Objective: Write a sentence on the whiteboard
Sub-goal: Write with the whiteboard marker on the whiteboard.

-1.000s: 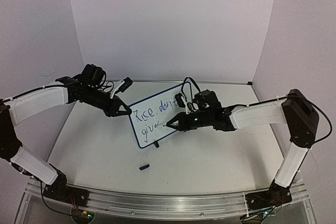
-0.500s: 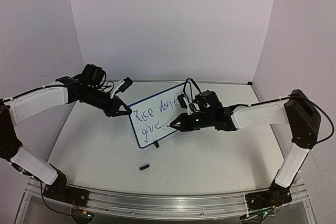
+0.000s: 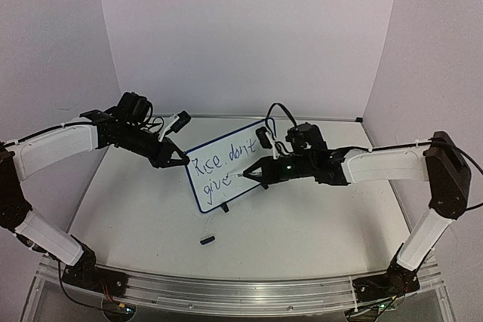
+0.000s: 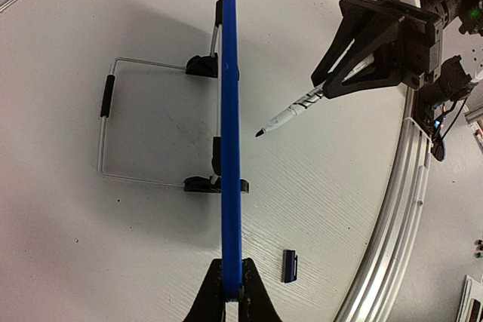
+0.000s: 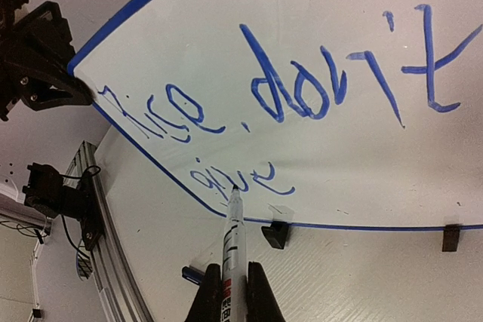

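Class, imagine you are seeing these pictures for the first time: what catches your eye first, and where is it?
The whiteboard stands out in the middle of the top view, its blue handwriting reading "Rise, don't" with "give" beneath. The left gripper pinches one side edge of the board, and the right gripper holds a marker with its tip just by "give".

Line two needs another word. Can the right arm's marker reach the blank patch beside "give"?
Likely yes: the marker in the right gripper hangs just off the bare whiteboard, nothing between.

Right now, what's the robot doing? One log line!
left gripper: shut on whiteboard | right gripper: shut on marker, tip off whiteboard | sentence: Rise, don't give
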Controlling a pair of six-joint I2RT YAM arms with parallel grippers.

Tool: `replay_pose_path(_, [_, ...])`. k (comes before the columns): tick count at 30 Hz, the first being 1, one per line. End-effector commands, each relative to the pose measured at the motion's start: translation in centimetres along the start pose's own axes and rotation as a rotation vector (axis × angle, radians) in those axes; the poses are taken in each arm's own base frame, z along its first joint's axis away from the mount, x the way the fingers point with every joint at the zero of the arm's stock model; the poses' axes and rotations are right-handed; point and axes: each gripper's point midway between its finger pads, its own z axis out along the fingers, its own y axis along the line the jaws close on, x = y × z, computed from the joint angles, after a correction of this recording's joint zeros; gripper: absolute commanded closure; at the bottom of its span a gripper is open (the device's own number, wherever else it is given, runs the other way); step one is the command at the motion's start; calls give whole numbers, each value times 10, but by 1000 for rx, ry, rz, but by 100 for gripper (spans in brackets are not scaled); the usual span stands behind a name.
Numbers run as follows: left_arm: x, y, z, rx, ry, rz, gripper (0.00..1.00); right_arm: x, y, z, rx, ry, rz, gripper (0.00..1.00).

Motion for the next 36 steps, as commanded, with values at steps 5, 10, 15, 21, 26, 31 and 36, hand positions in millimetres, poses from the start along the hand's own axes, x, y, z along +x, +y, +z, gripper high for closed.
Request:
replay_pose_path(5, [6,-3,8,17,41,-13,100,-9,8,12,-39,-11,-27,100])
replay_pose_path(10, [6,-3,8,17,43,-13,100,-12,8,17,-41,-12,-28,100])
replay_pose_path(15, [6,-3,8,17,43,-13,100,-14,6,20,-37,-15,-25,100])
replay_pose_path(21, [6,-3,8,17,42,-13,100,-15,0,23,-9,-24,-13,100])
replay_pose_path(26, [6,-3,7,17,41,-11,100,-18,-3,21,15,-40,-9,100])
replay_pose_path(31, [6,-3,7,17,41,-12,100,-23,-2,17,24,-64,-9,100])
replay_pose_path(36, [5,-4,7,17,39,-11,100,-27,0,12,26,-81,-10,100])
